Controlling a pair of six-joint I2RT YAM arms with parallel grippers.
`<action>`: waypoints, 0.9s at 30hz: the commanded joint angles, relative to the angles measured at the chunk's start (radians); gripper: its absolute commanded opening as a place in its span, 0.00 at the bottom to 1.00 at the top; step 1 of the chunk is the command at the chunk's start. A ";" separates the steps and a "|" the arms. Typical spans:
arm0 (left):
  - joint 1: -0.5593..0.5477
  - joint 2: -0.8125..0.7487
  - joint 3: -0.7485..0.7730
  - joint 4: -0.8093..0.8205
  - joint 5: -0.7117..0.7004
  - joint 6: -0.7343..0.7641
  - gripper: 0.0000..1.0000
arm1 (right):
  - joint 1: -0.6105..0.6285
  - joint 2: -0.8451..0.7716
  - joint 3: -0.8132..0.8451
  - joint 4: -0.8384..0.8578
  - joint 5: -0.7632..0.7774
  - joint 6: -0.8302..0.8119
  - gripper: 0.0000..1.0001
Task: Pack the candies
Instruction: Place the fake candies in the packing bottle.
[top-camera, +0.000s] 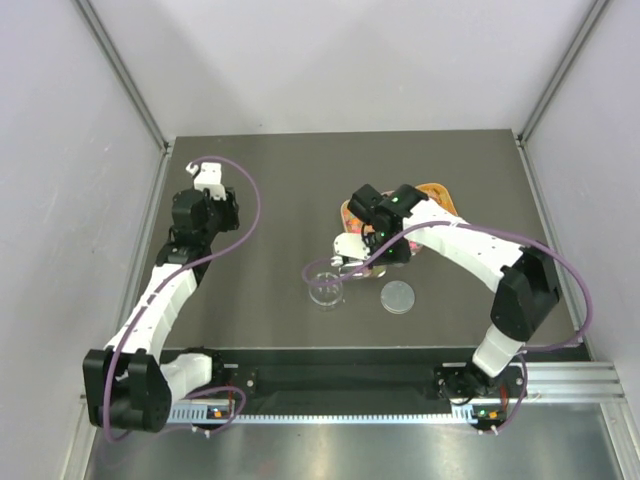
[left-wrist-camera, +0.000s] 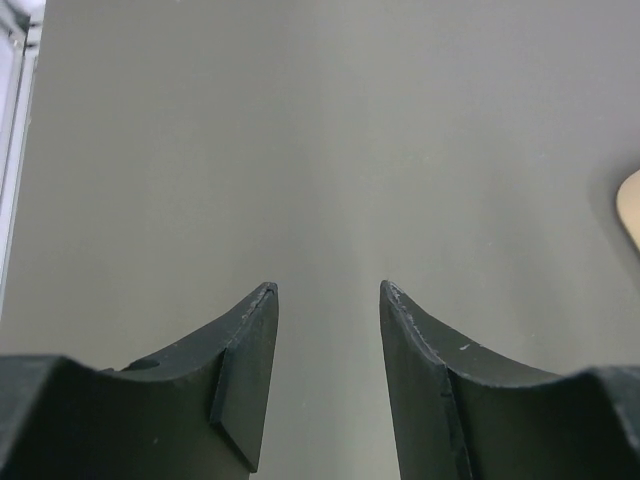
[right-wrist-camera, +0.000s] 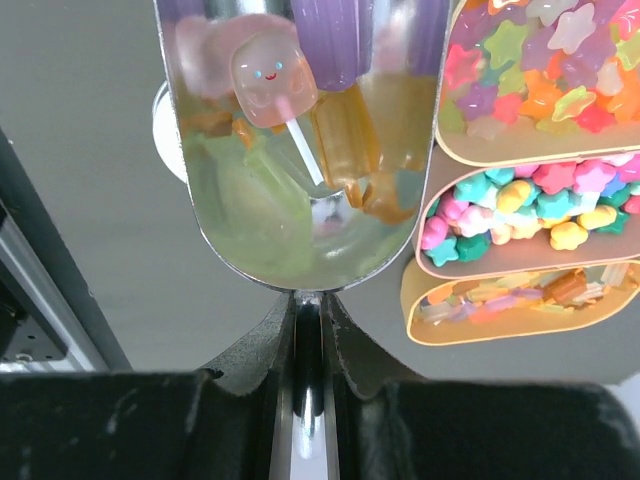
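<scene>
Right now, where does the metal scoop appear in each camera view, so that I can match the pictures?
Top external: the metal scoop lies just right of centre, at the right gripper.
Left wrist: not in it.
Right wrist: the scoop fills the top centre, its handle clamped in the gripper.
Shared landmark: the tan trays, right of the scoop in both views.

Dark grey table (top-camera: 270, 200), plain pale walls (top-camera: 340, 60) on three sides, aluminium rail (top-camera: 560, 380) at near edge
</scene>
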 joint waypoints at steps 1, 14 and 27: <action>0.022 -0.049 -0.036 0.027 -0.014 -0.016 0.50 | 0.048 0.031 0.093 -0.027 0.088 -0.014 0.00; 0.031 -0.101 -0.117 0.078 -0.040 -0.022 0.51 | 0.176 0.125 0.161 -0.099 0.219 -0.004 0.00; 0.031 -0.150 -0.201 0.132 -0.034 -0.034 0.52 | 0.246 0.215 0.262 -0.214 0.372 0.010 0.00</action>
